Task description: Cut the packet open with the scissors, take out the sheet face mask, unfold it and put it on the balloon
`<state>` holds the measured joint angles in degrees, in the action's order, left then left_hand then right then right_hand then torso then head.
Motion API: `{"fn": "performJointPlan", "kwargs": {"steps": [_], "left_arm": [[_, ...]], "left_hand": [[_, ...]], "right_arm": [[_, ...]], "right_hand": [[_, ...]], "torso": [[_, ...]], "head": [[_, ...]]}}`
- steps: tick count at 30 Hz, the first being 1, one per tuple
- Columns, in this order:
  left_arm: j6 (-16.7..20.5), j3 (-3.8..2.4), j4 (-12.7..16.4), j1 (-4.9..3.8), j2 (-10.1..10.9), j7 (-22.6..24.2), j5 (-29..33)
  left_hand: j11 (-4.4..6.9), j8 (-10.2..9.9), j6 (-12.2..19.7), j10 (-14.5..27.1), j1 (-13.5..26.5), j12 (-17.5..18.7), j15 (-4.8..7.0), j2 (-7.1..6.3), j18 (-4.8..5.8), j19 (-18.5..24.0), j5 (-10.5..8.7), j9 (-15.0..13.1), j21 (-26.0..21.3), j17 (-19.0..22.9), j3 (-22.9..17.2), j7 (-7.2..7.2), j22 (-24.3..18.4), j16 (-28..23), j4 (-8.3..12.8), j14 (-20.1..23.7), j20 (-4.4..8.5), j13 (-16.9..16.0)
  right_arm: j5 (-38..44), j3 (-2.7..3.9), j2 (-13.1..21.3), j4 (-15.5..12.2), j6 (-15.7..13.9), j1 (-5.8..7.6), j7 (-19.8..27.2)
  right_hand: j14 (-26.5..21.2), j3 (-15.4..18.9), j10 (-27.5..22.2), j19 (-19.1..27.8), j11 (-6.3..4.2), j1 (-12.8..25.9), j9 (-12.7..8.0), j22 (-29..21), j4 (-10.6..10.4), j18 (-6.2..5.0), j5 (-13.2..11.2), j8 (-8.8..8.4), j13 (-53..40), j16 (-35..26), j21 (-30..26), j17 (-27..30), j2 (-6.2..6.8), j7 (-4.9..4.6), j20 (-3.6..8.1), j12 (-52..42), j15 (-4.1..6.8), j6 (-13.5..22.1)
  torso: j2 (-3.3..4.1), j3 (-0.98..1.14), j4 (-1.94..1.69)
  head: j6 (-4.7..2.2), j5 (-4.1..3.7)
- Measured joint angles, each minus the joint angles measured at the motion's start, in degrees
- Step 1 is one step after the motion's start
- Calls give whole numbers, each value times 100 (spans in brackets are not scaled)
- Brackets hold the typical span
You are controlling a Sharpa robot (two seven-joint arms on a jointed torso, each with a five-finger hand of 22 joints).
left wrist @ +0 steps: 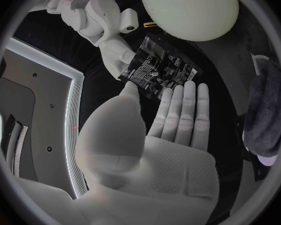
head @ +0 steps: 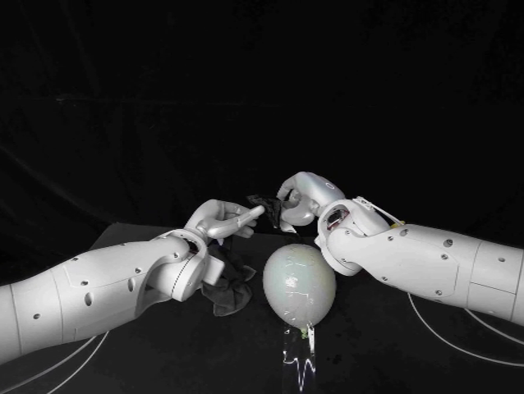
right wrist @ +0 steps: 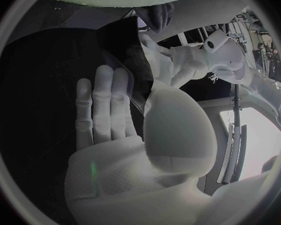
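Head view takes in the black counter (head: pixel 374 336), with the pale balloon (head: pixel 297 283) lying about its middle and a crumpled grey cloth (head: pixel 229 295) just beside it on the left arm's side. Over the counter's far edge the two hands meet. The right hand (head: pixel 300 201) pinches one edge of the dark packet (left wrist: pixel 160 67) between thumb and fingers. The left hand (head: pixel 224 220) is released, its fingers stretched flat just beside the packet; whether they touch it I cannot tell, nor whether the packet is cut. The step looks like securing it between both hands: the right pinch should be firm near the edge, and the left should take the opposite edge squarely, clear of the balloon.
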<state>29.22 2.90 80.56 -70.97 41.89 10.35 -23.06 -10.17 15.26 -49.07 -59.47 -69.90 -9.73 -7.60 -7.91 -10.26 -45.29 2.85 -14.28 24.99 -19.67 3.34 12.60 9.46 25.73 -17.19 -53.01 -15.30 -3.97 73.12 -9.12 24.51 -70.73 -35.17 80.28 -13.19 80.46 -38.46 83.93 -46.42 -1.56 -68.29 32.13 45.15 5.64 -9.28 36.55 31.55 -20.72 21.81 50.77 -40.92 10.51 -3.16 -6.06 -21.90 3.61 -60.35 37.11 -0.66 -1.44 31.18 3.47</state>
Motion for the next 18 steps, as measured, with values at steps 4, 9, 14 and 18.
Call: {"fn": "performJointPlan", "kwargs": {"steps": [4, 9, 14, 18], "left_arm": [[-37, -2, -84, -9, -150, -427, -148], [-94, -5, -111, -14, -267, -748, -328], [-143, -7, -104, -16, -316, -921, -468], [-169, -8, -80, -17, -322, -985, -533]], "left_hand": [[-39, -33, 38, 39, 111, 49, -11, -272, 1, 26, 0, 31, -85, 44, 297, -17, -62, -135, -7, 11, -26, 16], [-83, -82, 118, 150, 55, 123, -73, -593, 2, 57, 48, 57, -168, 90, 604, -32, -135, -287, -12, 73, -57, 23], [-150, -109, 161, 234, 153, 146, -138, -788, 3, 173, 71, 69, -331, 169, 749, -40, -221, -502, -20, 300, -109, 26], [-151, -109, 162, 276, 220, 175, -164, -855, 4, 199, 93, 74, -375, 196, 788, -40, -257, -565, -28, 327, -97, 26]], "right_arm": [[159, 0, -35, 10, 18, -8, -94], [282, 1, -68, 19, 26, -24, -186], [382, 1, -83, 10, 30, -42, -269], [458, 2, -86, 15, 29, -53, -356]], "right_hand": [[54, -76, 1, 0, -59, 101, 75, 125, 82, 1, 540, 153, -121, 97, 130, -94, 42, 0, 0, -225, 52, 0], [126, -138, -9, 14, -90, 190, 157, 221, 158, 2, 844, 197, -230, 184, 215, -179, 42, 9, 26, -424, 82, 0], [228, -284, -12, -47, -134, 348, 244, 361, 303, 4, 1250, 498, -418, 401, 394, -334, 83, 65, 87, -787, 124, 49], [287, -499, -10, -85, -215, 516, 333, 468, 431, 5, 1335, 815, -835, 595, 508, -487, 97, 145, 126, -1289, 184, 92]], "torso": [[2, 2, 3], [4, 4, 0], [3, 3, -3], [3, 0, -8]], "head": [[8, 0], [21, -3], [30, -24], [34, -47]]}}
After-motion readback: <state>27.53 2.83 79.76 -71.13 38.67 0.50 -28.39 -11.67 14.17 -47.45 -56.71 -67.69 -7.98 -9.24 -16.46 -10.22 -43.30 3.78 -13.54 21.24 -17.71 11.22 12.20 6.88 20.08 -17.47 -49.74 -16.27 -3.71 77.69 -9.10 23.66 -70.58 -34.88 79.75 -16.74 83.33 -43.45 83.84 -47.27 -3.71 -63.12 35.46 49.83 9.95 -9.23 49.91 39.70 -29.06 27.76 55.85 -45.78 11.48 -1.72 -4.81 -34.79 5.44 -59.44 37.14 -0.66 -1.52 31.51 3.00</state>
